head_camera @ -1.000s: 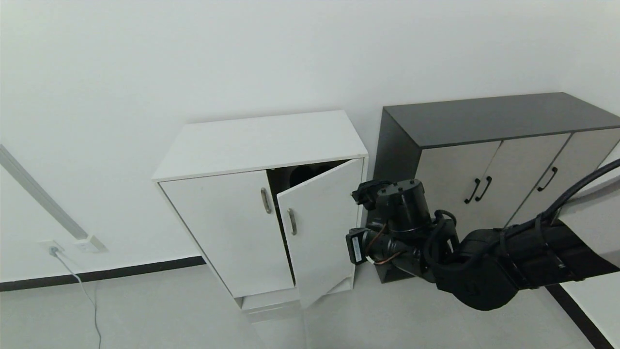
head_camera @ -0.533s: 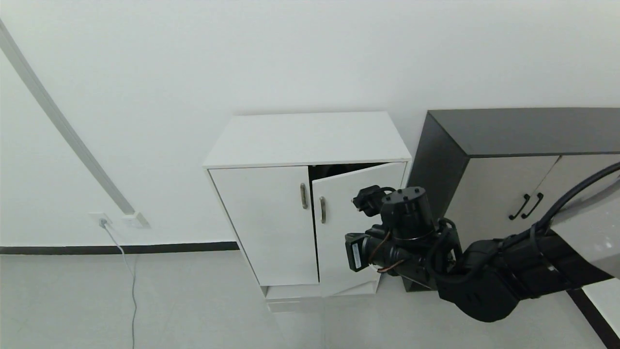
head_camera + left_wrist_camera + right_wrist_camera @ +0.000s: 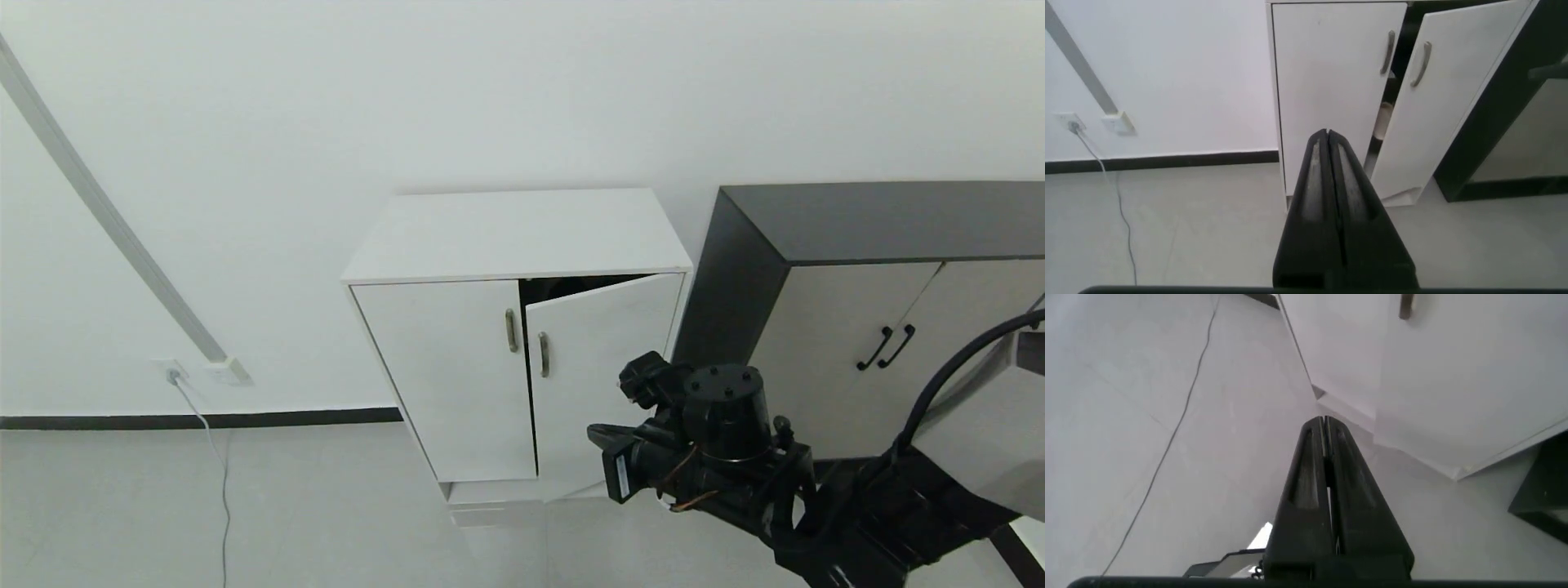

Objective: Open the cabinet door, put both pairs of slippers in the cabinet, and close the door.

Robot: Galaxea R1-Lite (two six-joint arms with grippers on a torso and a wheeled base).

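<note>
right arm [image 3: 727,416] dropped lower, back from cabinet door [image 3: 600,367] since half-second ago; door unchanged, ajar on white cabinet [image 3: 522,233]. right gripper [image 3: 1325,423], left gripper [image 3: 1327,135]: jaws pressed together, empty. slippers indiscernible in gap. remaining, likely: push door shut.

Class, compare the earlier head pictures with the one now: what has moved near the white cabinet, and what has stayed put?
The right gripper, shut and empty, has dropped and drawn back from the right door. That door, wider open a second ago, now stands slightly ajar, as half a second ago. The cabinet and left door have stayed; the early shift is the camera's.
</note>
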